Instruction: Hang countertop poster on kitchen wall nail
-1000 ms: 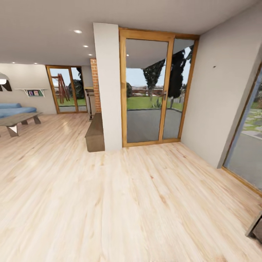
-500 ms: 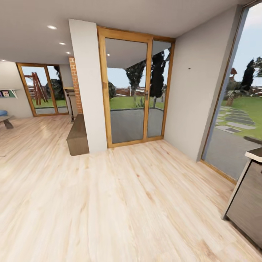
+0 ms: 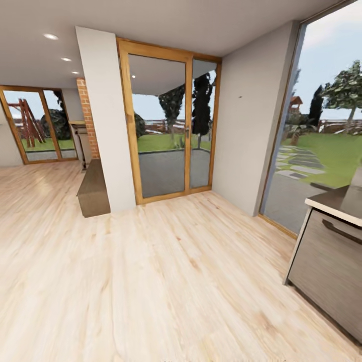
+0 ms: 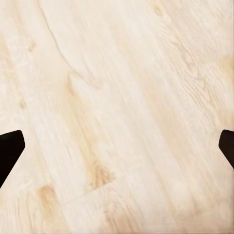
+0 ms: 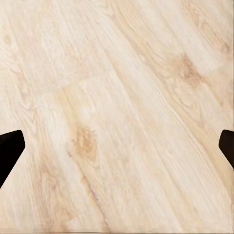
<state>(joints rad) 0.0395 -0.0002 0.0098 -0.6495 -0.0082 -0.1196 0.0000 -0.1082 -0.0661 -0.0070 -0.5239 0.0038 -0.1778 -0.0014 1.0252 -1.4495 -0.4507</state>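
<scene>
A wall nail (image 3: 240,96) shows as a tiny dark speck on the pale grey wall right of the glass doors. One end of the kitchen countertop (image 3: 329,199) comes in at the right edge, above a brushed-metal cabinet front (image 3: 327,261) with a dark handle. The poster is out of view. My left gripper (image 4: 117,146) hangs open over bare wooden floor, its dark fingertips (image 4: 9,148) far apart with nothing between them. My right gripper (image 5: 117,146) is open the same way above the floorboards, fingertips (image 5: 9,146) at the picture's sides.
A white pillar (image 3: 103,120) with a low dark bench (image 3: 94,190) beside it stands ahead left. Wood-framed glass doors (image 3: 166,120) and a large window (image 3: 322,130) face the garden. Light wooden floor (image 3: 166,281) stretches between me and the cabinet.
The whole head view has swung to the right: pillar, doors and nail slid left in the picture, the sofa and table left the view, and the counter end came further in.
</scene>
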